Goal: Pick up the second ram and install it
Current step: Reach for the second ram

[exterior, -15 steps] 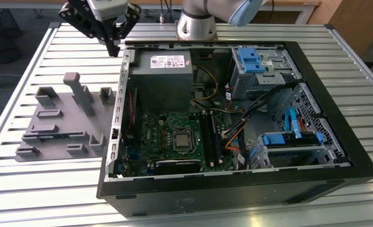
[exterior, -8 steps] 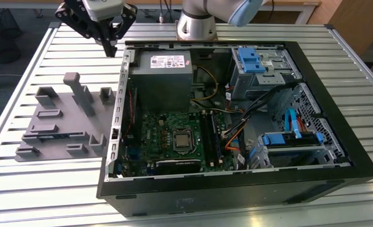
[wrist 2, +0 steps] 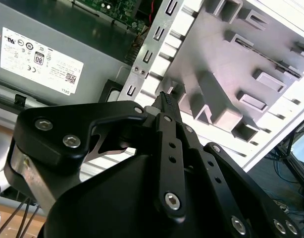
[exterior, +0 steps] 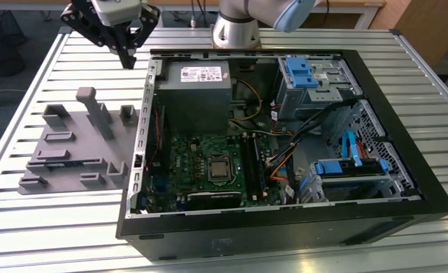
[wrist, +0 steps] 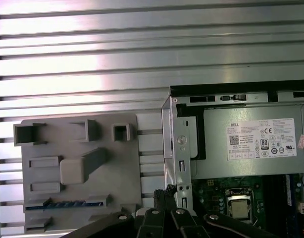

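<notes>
Second ram (wrist: 63, 204) sits in grey tray (wrist: 117, 163) in first wrist view; tool (wrist: 167, 192) clenched, empty.

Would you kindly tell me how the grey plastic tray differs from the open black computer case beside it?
The grey plastic tray is small and low; the open black computer case is much larger and deeper. The tray carries raised blocks and a blue ram stick; the case holds a green motherboard and a grey power supply. Both lie on the slatted metal table.
</notes>
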